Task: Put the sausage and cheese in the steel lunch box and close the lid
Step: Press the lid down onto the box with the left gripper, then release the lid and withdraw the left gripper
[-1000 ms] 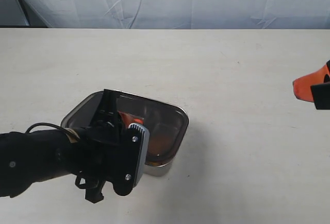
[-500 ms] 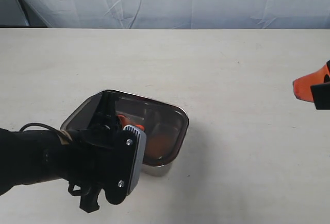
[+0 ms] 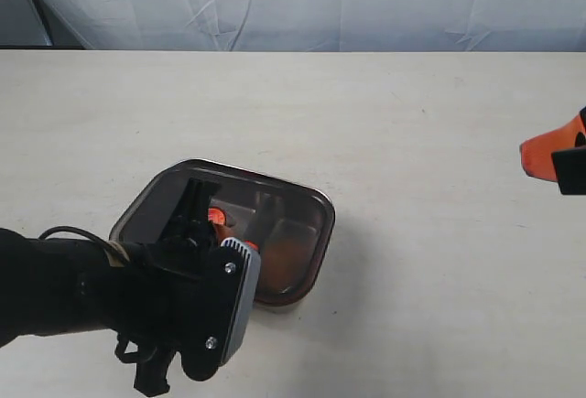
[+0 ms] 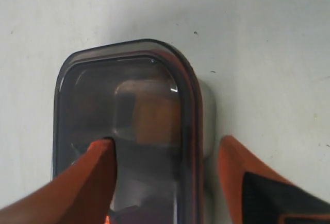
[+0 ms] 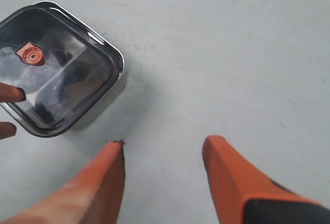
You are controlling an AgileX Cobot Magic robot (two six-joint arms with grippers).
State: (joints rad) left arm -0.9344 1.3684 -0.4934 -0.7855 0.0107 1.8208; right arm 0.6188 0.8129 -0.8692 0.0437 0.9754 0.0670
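Dark smoky translucent plastic lid point(image 3: 293, 220) is lying on the shiny rectangular steel lunch box point(image 3: 289, 297) near the tabletop's front edge. Left gripper point(image 4: 165, 147) is straddling a lid edge, jaws apart, likely to seat it. Right gripper point(image 5: 164, 144) is idling open-jawed, empty, at the right edge.

A pale cream table point(image 3: 421, 142) with a smooth, matte top stretches from the near edge to the far edge. A few tiny dark specks mark its surface. One thing lies directly on it: a shiny steel lunch box point(image 3: 286, 297) with rounded corners, left of the middle and toward the near side, turned at an angle to the table's edges. A soft shadow falls on the table just right of it.
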